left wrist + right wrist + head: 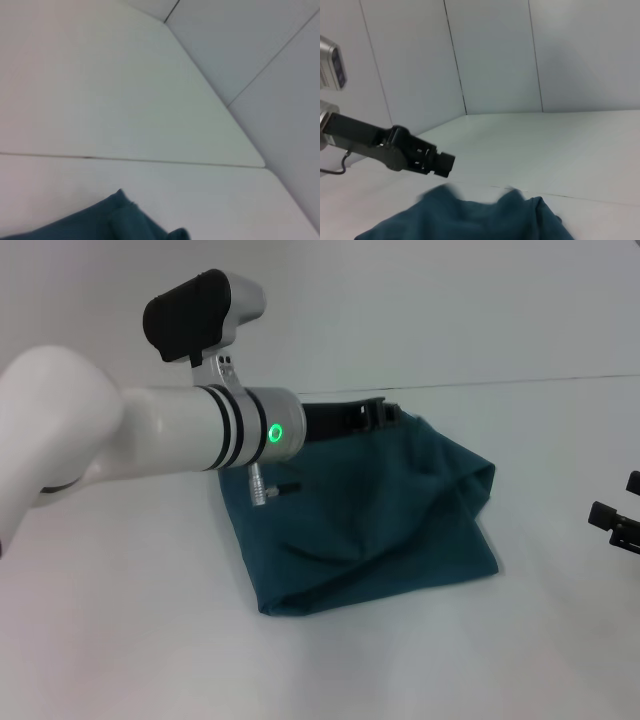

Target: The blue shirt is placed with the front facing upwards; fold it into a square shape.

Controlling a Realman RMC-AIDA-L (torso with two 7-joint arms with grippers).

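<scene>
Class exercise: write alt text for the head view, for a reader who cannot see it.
A blue shirt lies folded into a rumpled bundle on a white table. The left gripper reaches over its far edge, while the right gripper sits apart at the right.

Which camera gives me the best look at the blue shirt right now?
The head view: it shows the whole blue shirt as a rumpled, folded bundle on the table, with the left gripper at its far edge. The left wrist view catches only a corner; the right wrist view only its upper folds.

blue shirt (370,520): 1 | claws: 2, left claw (385,412), right claw (622,520)
</scene>
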